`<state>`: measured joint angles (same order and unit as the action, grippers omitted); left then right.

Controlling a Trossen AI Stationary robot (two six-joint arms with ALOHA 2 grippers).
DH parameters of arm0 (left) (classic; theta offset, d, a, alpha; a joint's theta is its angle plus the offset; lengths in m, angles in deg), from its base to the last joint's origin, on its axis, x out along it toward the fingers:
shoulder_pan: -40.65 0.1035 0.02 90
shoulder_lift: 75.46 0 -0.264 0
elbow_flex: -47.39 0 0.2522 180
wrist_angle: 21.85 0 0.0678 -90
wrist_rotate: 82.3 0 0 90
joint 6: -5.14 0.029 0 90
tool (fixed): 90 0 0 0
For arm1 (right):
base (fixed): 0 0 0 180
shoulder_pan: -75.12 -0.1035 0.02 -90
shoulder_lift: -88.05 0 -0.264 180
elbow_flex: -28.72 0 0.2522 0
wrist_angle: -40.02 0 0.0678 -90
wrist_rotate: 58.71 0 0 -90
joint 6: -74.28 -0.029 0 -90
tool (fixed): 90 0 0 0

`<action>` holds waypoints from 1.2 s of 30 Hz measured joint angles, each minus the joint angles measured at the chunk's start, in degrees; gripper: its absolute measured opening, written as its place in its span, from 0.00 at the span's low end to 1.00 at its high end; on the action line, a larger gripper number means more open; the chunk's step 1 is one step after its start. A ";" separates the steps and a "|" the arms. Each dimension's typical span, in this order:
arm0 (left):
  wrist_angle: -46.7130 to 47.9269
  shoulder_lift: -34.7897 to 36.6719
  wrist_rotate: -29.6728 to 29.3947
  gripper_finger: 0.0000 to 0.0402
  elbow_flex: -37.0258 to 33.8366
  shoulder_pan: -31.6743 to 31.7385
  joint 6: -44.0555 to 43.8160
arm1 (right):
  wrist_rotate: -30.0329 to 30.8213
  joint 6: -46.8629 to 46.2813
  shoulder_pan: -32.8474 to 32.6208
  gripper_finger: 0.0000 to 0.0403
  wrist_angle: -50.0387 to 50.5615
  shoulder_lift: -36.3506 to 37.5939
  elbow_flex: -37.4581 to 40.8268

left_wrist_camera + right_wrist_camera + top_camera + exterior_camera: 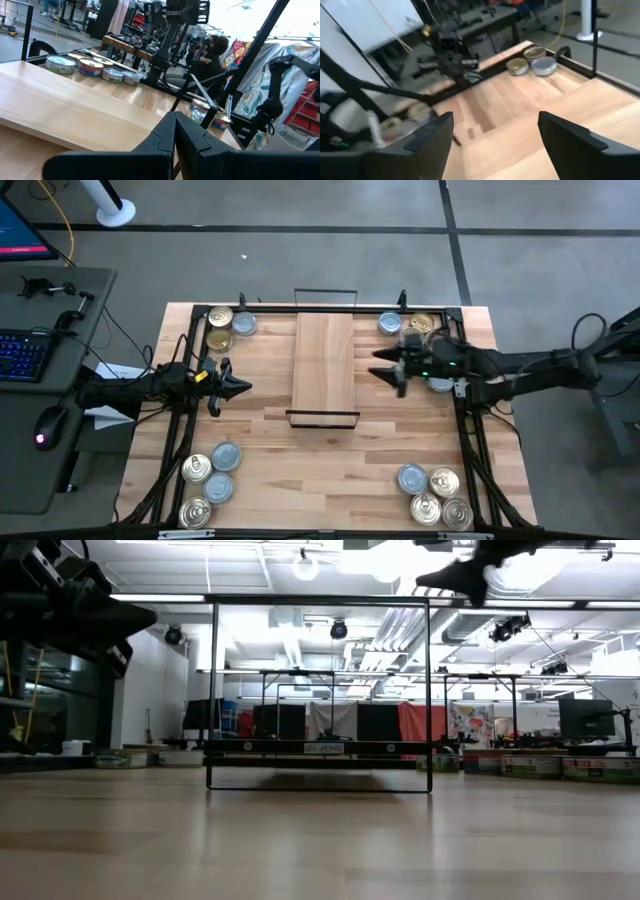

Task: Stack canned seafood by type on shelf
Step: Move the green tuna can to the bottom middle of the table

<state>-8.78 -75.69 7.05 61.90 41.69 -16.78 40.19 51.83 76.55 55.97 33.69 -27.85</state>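
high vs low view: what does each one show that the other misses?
High only: the tins' layout in four clusters, one at each table corner: far left, far right, near left, near right. Also the bare top of the shelf, the shut left claw and the open right claw.
Low only: the room beyond the table, and the shelf's wire frame seen end-on. Some tins show too.
Both: the shelf, the tabletop, both arms.
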 joint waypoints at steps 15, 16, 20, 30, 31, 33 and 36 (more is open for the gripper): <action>0.00 0.00 0.01 0.00 0.02 0.00 -0.01 | 5.68 -29.69 4.48 0.45 56.65 -19.04 -19.14; 0.00 0.02 0.00 0.00 0.00 0.01 -0.01 | 5.61 -32.46 4.48 0.37 58.91 -18.82 -17.92; -1.56 0.02 0.00 0.00 0.00 0.00 -0.02 | 5.10 -40.85 3.41 0.05 62.23 -16.18 -11.80; -17.07 -1.91 -9.59 0.00 0.23 0.26 -6.36 | 9.69 -61.83 3.45 0.01 64.15 -9.62 0.95; -17.54 -3.02 -9.54 0.00 0.80 0.33 -6.75 | 10.71 -62.50 3.45 0.00 64.69 -9.61 1.55; -17.34 -6.17 -9.61 0.00 2.41 0.35 -9.51 | 12.12 -63.87 3.62 0.00 65.90 -9.91 3.11; -16.89 -13.24 -8.45 0.00 6.75 0.39 -11.58 | 14.29 -64.72 4.76 0.00 65.68 -11.04 2.60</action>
<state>-25.67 -88.93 -1.40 68.65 42.08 -28.37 54.48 -12.89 81.31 121.65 22.66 -25.25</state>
